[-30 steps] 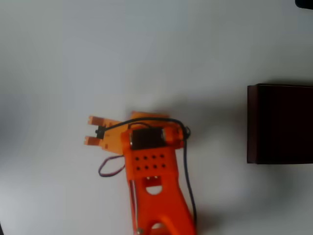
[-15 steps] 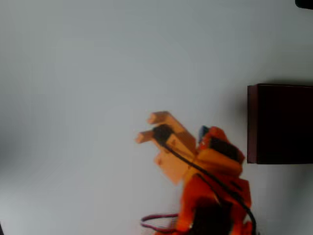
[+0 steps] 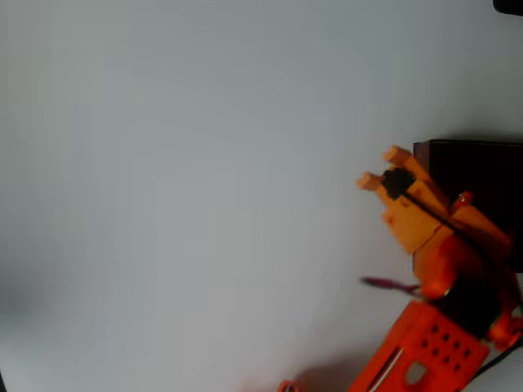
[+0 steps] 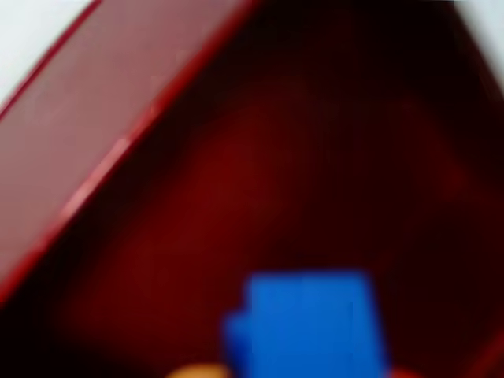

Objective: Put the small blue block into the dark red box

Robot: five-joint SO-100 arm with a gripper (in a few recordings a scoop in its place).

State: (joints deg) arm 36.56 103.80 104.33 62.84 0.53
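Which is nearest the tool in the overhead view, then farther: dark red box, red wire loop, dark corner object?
1. dark red box, just right of the tool.
2. red wire loop, below.
3. dark corner object, top right.

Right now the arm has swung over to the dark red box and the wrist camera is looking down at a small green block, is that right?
Not quite. In the wrist view the block is bright blue, not green. The rest holds: the overhead view shows the arm at the dark red box.
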